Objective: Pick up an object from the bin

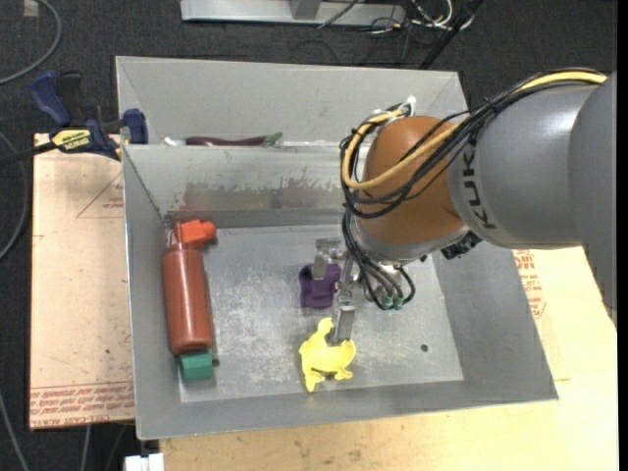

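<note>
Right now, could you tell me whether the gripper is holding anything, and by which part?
It cannot be told: the gripper sits at the upper edge of the yellow toy, beside the purple piece.

- The bottle (pixel 188 302) lies lengthwise along the left side of the bin (pixel 294 175).
- A small cube (pixel 197 366) sits just beside the bottle's near end.
- A chunky piece (pixel 316 288) sits mid-bin, with a toy figure (pixel 327 359) in front of it.
- The gripper (pixel 343 330) is between those two, at the toy figure's rear edge.
</note>
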You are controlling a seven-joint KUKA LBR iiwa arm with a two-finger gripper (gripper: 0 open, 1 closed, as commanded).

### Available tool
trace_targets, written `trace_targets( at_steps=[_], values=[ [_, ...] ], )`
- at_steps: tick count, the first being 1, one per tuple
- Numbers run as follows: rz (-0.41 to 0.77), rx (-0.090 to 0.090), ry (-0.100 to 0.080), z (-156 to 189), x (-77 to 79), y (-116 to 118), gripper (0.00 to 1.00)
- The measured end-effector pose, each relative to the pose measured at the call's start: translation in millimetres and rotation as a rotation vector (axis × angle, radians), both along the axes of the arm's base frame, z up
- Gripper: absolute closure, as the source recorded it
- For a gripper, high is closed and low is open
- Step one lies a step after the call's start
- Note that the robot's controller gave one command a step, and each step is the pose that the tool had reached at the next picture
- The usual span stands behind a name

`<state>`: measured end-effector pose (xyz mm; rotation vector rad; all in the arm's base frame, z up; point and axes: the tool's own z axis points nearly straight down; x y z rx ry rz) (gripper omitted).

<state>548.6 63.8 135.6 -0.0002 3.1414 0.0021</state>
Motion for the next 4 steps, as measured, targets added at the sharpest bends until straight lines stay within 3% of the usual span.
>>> trace_targets(
  at_steps=[1,2,3,4],
  values=[
    [-0.003,0.001,-0.002,-54,37.7,-40,0.00],
    [-0.005,0.006,0.015,-84,55.2,-61,0.00],
    [0.000,0.002,-0.002,-51,40.1,-43,0.00],
    [-0.044,0.004,0.007,-60,39.8,-41,0.00]
  ],
)
